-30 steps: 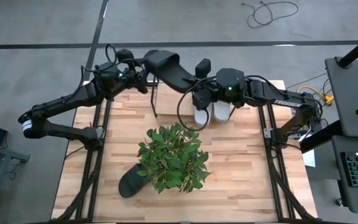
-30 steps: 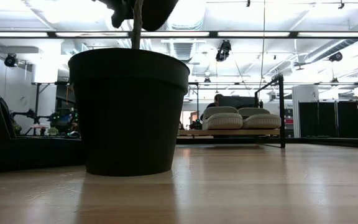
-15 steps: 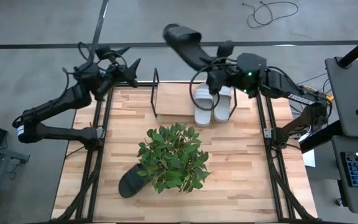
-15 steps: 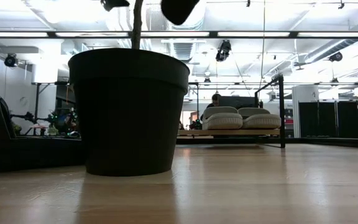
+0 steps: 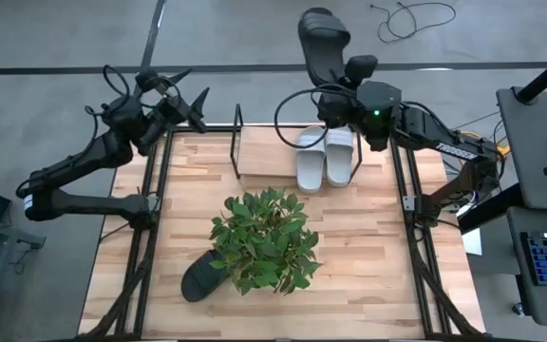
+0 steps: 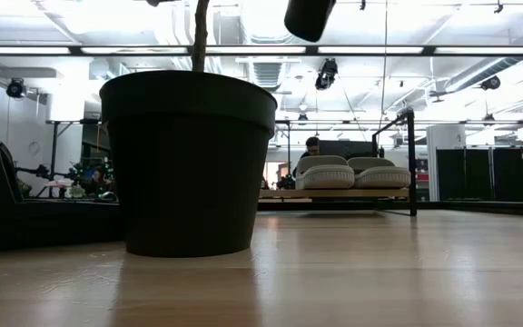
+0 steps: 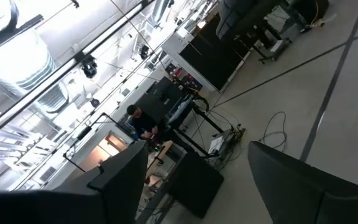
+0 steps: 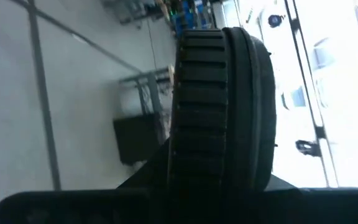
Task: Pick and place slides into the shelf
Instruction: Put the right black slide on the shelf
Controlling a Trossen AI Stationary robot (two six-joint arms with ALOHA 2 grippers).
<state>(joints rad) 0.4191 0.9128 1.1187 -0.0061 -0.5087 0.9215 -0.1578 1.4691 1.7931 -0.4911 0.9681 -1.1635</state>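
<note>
Two light grey slides (image 5: pixel 326 157) sit in the thin black wire shelf (image 5: pixel 237 142) at the table's far edge; right claw (image 5: pixel 335 90) grips a black slide (image 5: pixel 321 38) aloft, left claw (image 5: pixel 186 95) wide and empty, another black slide (image 5: pixel 198 280) near the front edge.

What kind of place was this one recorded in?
Most likely a robotics lab or open industrial workspace. The wooden table stands on a bare concrete floor with loose cables, exposed ceiling ducts hang overhead, and a person sits at a workstation behind.
</note>
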